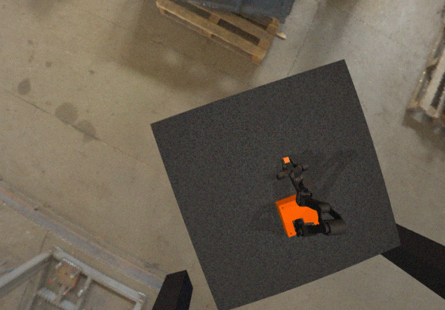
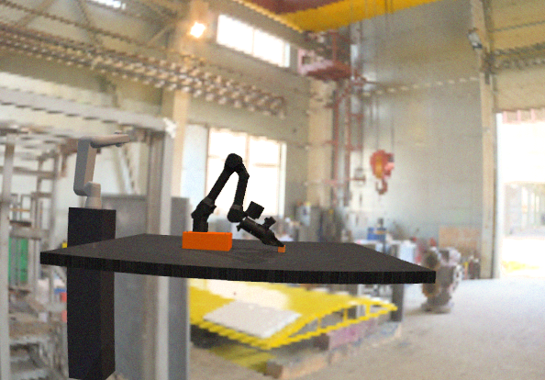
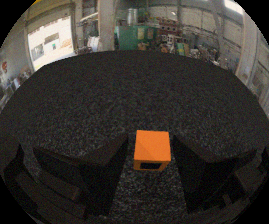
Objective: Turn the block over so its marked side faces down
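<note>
A small orange block rests on the dark table. My gripper is low over the table, tilted forward, with one finger on each side of the block. In the wrist view the fingers stand apart from the block's sides with a narrow gap, so the gripper is open. The block's top face is plain orange and I see no mark on it; its underside is hidden.
The arm's flat orange base sits on the table behind the gripper. A black post carrying a grey camera arm stands at the table's left side. The table's edges are well away from the block.
</note>
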`<state>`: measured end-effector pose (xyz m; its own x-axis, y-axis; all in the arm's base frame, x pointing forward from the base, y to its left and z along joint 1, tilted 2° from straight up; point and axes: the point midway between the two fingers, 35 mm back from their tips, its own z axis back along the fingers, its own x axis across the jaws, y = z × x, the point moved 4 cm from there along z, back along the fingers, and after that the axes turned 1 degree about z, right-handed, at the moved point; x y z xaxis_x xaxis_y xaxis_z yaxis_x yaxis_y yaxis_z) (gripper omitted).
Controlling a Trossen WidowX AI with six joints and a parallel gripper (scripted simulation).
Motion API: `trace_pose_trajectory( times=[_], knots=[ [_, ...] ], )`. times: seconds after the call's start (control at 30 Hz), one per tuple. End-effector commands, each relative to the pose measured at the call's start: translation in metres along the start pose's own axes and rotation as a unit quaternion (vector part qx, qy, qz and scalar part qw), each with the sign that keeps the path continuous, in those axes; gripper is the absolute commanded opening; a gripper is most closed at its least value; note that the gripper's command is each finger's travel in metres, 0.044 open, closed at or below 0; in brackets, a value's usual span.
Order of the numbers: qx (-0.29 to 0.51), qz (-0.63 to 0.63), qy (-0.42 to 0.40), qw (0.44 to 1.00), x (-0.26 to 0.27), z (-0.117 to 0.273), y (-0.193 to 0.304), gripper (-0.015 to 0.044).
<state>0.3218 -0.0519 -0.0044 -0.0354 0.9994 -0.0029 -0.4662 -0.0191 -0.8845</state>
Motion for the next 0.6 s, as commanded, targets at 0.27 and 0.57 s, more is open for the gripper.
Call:
trace_pose_trajectory(
  times=[0.27,0.57],
  knots=[
    [0.000,-0.003,-0.002,1.000,0.0003,0.0002,0.0002,0.0440],
    [0.000,-0.003,-0.002,1.000,0.0003,0.0002,0.0002,0.0440]
  ],
)
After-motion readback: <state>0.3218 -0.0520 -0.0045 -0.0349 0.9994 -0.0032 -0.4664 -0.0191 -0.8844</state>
